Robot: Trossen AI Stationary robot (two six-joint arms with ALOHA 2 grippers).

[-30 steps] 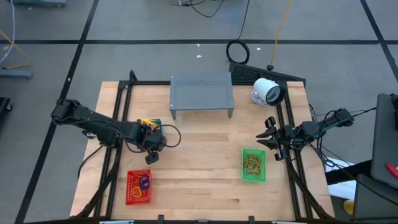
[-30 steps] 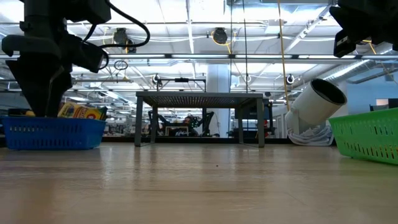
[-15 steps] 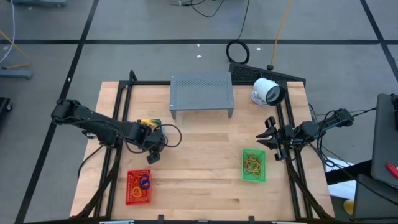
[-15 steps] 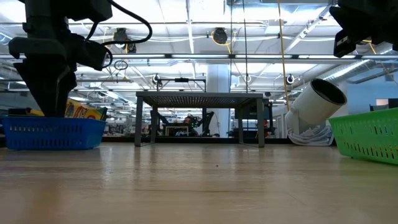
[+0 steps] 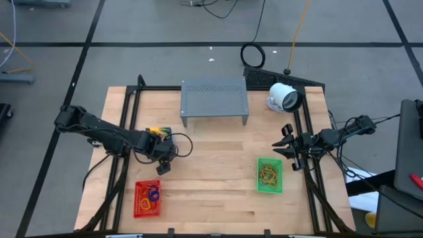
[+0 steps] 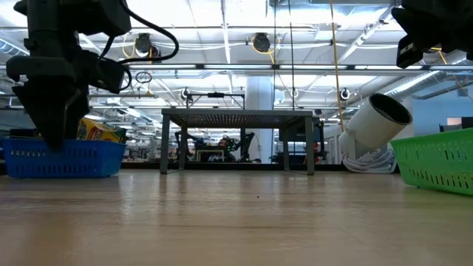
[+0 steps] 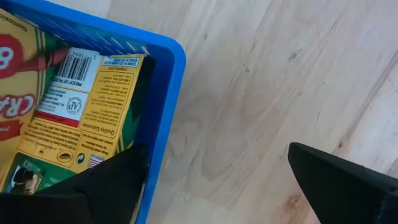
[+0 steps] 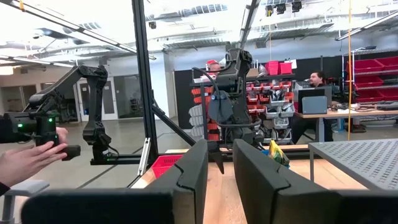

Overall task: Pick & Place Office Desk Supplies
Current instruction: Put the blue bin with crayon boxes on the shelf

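Observation:
A blue basket (image 6: 96, 157) stands flat near the table's left side, with yellow crayon packs (image 7: 68, 112) lying in it. My left gripper (image 7: 217, 162) is open and points down at the basket's near corner (image 7: 168, 93). One finger (image 7: 93, 186) is over the crayon pack inside and the other (image 7: 336, 180) is over bare wood outside. A red basket (image 5: 147, 198) and a green basket (image 5: 269, 176) each hold rubber-band loops. My right gripper (image 5: 283, 147) waits above the table's right edge, its fingers a narrow gap apart. My left gripper straddles the blue basket's wall at its near corner (image 7: 158, 143), coming from above and pointing down. I cannot tell whether either finger touches the wall or the crayon pack.
The grey perforated stand (image 5: 214, 99) is at the far middle and the white round device (image 5: 284, 97) at the far right corner. Bare wood lies between the baskets at the table's middle. Beyond the table's left side a person's hand (image 8: 25, 162) holds a dark object.
In the low view my left gripper swayed a little to the right and back over the blue basket. It now sits slightly lower and a bit tipped. Nothing else moved.

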